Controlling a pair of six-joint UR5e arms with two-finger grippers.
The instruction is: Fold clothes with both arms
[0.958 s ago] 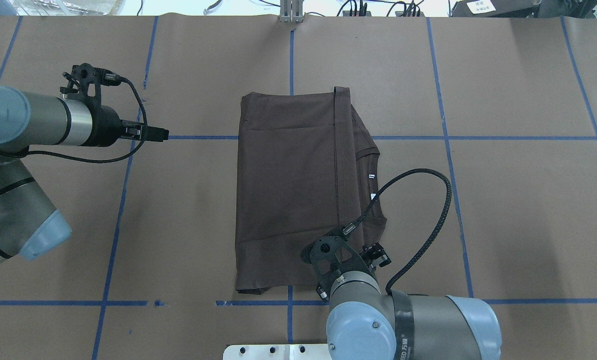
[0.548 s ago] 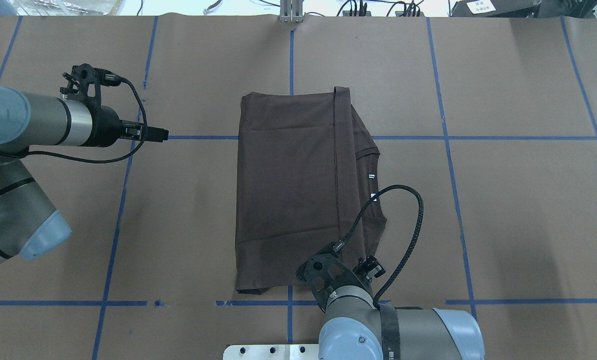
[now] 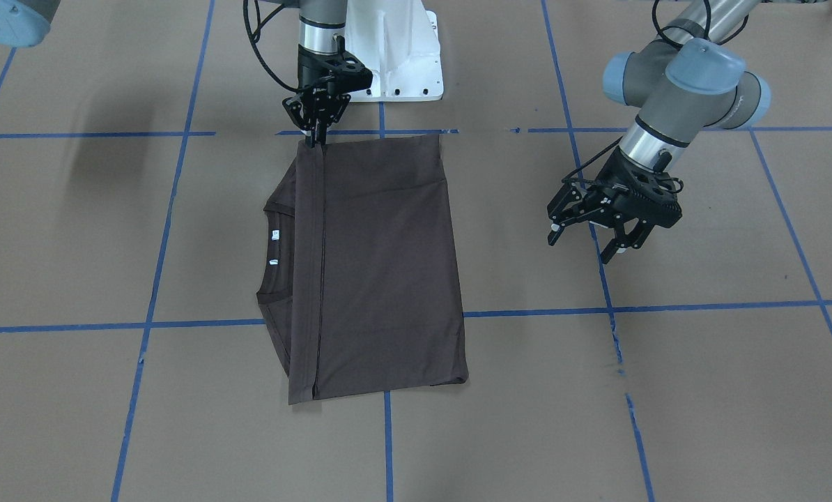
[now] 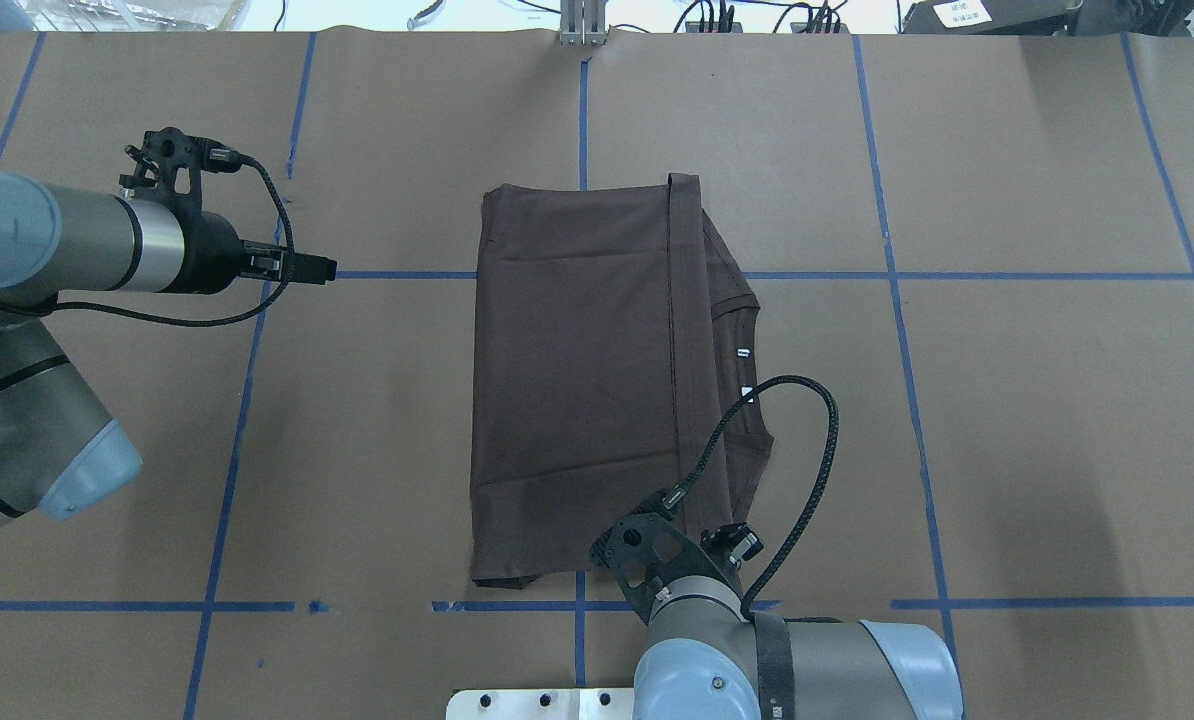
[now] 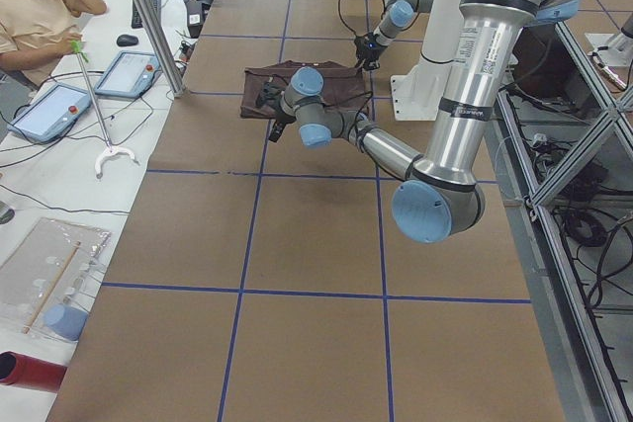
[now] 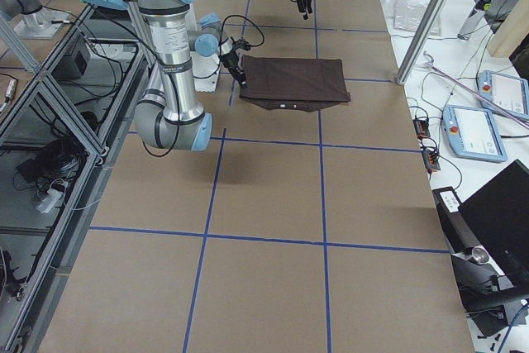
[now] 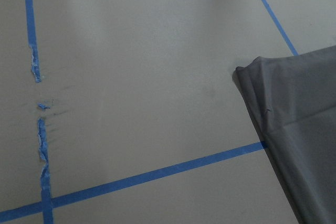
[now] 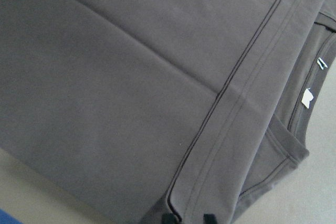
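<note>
**Front-facing view.** The folded T-shirt (image 3: 381,258) lies flat on the table (image 3: 667,390) as a narrow rectangle. Its collar (image 3: 271,208) and white tags (image 3: 274,235) show along one long side. The right gripper (image 3: 313,138) is set point-down at the shirt's corner nearest the robot, its fingers drawn close together and the tips at the hem. Whether cloth is pinched cannot be told. The left gripper (image 3: 587,244) is held above the table, fingers spread wide and nothing between them. The T-shirt lies well apart from it, toward the right gripper.

**Overhead view.** The right gripper is seen just ahead of its own wrist. A black cable (image 4: 829,450) loops from that wrist over the collar side. The left gripper (image 4: 307,268) is seen edge-on, pointed toward the T-shirt along a blue tape line (image 4: 407,275).

**Left side view.** The T-shirt (image 5: 336,86) is seen just beyond the left gripper (image 5: 271,108). A person (image 5: 40,7) is seated beside the table.

**Right side view.** The right gripper (image 6: 241,76) is at the shirt's near corner.

**Left wrist view.** Only one corner of the T-shirt (image 7: 304,119) is shown, ahead of the gripper.

**Right wrist view.** Two fingertips (image 8: 209,217) flank the end of the stitched hem (image 8: 236,93), a narrow gap between them.
</note>
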